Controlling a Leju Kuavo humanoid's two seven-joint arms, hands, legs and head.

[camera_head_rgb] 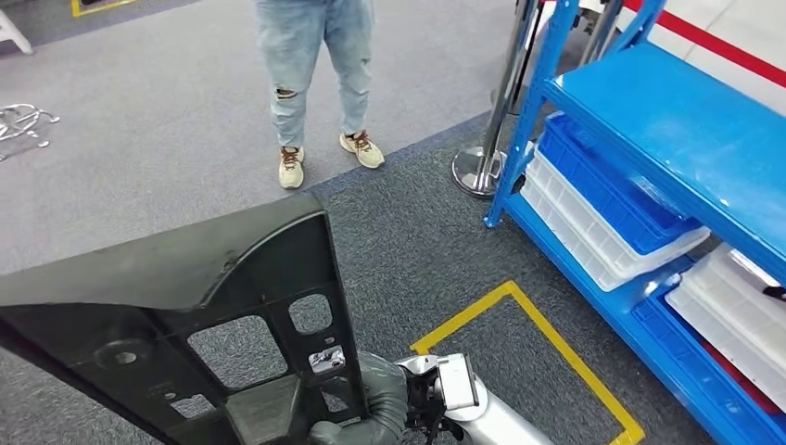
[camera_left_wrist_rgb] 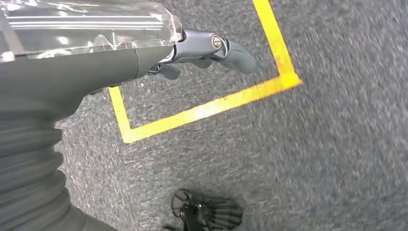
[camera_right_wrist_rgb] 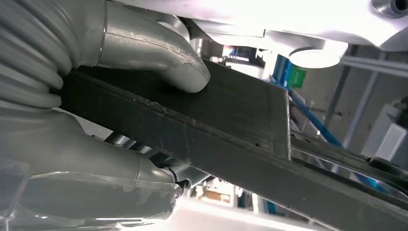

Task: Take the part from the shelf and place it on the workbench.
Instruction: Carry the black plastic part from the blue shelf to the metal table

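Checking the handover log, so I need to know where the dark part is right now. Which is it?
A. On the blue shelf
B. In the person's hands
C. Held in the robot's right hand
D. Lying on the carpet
C: in the right wrist view the right hand grips the part, thumb on one face and fingers under it.

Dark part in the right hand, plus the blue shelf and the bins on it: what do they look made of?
Part: likely moulded plastic, matte dark grey; cut-out windows in the head view, ribs and a rough edge seam in the right wrist view. Right hand grips it.
Shelf: looks like painted steel, glossy blue, thin folded uprights.
Bins: plastic, blue and translucent white, ribbed walls.
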